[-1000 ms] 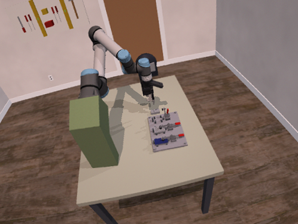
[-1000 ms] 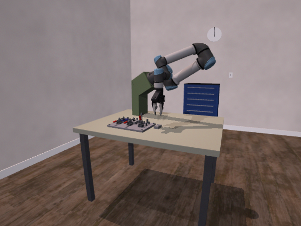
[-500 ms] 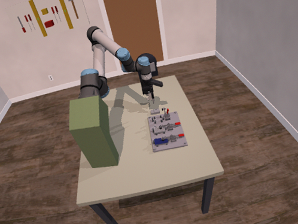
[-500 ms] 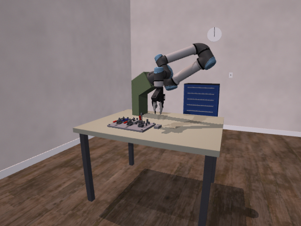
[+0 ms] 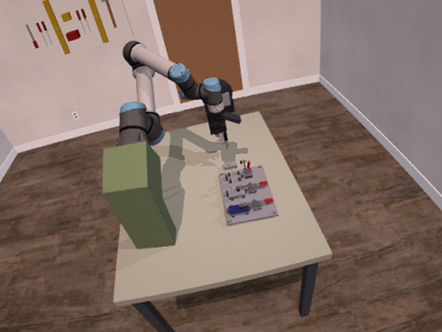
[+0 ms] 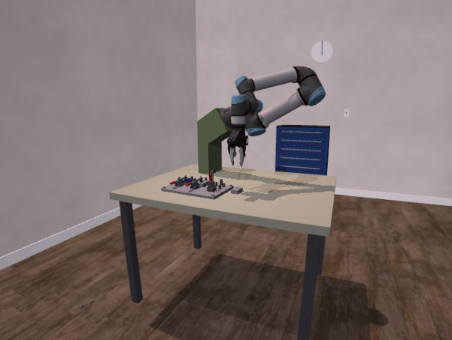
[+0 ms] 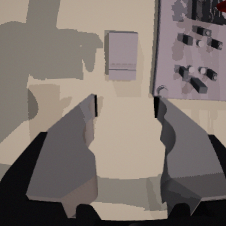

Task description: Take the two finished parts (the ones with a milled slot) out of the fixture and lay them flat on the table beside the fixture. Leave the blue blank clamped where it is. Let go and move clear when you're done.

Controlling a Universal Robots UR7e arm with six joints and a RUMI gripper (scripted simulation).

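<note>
One grey finished part (image 5: 230,165) (image 6: 236,190) (image 7: 123,50) lies flat on the table just beyond the fixture's far edge, its slot line visible in the wrist view. The other grey part (image 5: 234,193) sits in the middle station of the fixture (image 5: 261,194) (image 7: 165,65), with the clamp tip over it. The blue blank (image 5: 239,209) (image 6: 188,180) sits in the near station under its clamp. The far station holds no part. My gripper (image 5: 225,145) (image 6: 237,165) (image 7: 125,97) is open and empty, above the table beyond the loose part.
The far station's red clamp handle (image 5: 249,164) (image 6: 210,177) stands upright. The middle red handle (image 5: 263,183) and the near red handle (image 5: 268,200) lie flat. The green pedestal (image 5: 141,209) (image 6: 209,150) stands on the table, left of the fixture in the top view.
</note>
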